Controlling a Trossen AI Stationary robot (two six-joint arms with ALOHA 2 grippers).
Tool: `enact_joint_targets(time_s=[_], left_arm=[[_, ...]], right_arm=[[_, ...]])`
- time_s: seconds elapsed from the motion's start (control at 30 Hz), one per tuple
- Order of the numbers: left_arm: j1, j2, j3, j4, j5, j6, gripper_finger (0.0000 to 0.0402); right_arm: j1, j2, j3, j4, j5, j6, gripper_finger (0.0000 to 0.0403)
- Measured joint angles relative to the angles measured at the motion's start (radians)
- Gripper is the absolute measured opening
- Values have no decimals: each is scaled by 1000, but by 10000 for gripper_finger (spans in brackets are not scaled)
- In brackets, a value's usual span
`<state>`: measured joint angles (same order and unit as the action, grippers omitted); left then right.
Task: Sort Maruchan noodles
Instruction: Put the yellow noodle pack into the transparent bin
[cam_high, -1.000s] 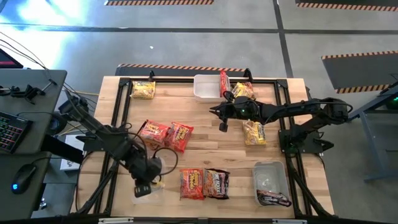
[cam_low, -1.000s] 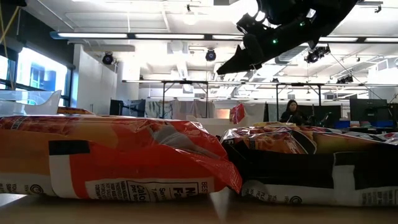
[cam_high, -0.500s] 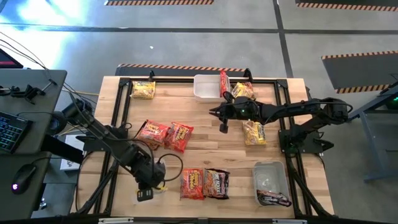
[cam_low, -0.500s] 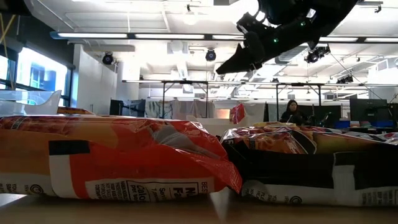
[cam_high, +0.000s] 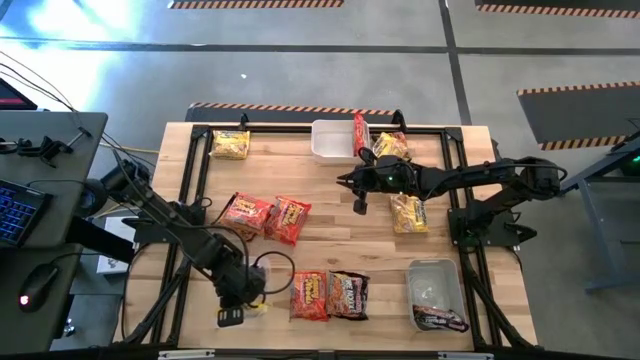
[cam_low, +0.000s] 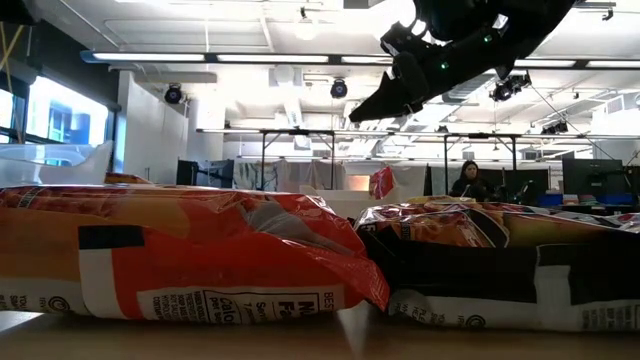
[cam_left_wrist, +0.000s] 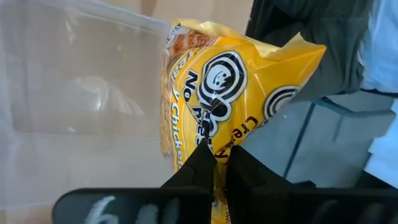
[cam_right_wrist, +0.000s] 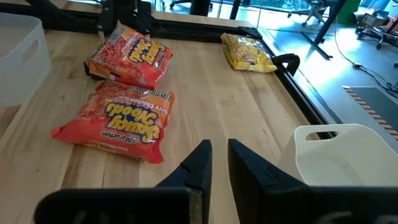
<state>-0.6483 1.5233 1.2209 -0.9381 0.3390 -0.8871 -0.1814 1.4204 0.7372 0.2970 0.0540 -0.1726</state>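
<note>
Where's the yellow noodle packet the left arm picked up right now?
The yellow packet is pinched in the left gripper at the table's near-left corner in the high view, over a clear tub, left of the red packet.

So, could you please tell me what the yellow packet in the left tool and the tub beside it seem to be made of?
The yellow packet looks like thin glossy plastic film: it crinkles, catches light and carries printed lettering. The left tool is shut on its edge. The tub looks like clear, rigid plastic, slightly hazy: the surface behind shows through its wall. Neither can be confirmed by look alone.
</note>
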Motion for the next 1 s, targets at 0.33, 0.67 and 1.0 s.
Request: enact_joint_targets(time_s=[0.33, 0.67, 1.0], left_arm=[[0, 1, 0, -12, 42, 27, 1], [1, 0, 0, -51, 60, 57, 1], [1, -23, 23, -108, 65, 61, 1]], right_arm=[[0, 0, 0, -1, 0, 0, 37], [0, 0, 0, -1, 1, 0, 37], [0, 0, 0, 0, 1, 0, 37]])
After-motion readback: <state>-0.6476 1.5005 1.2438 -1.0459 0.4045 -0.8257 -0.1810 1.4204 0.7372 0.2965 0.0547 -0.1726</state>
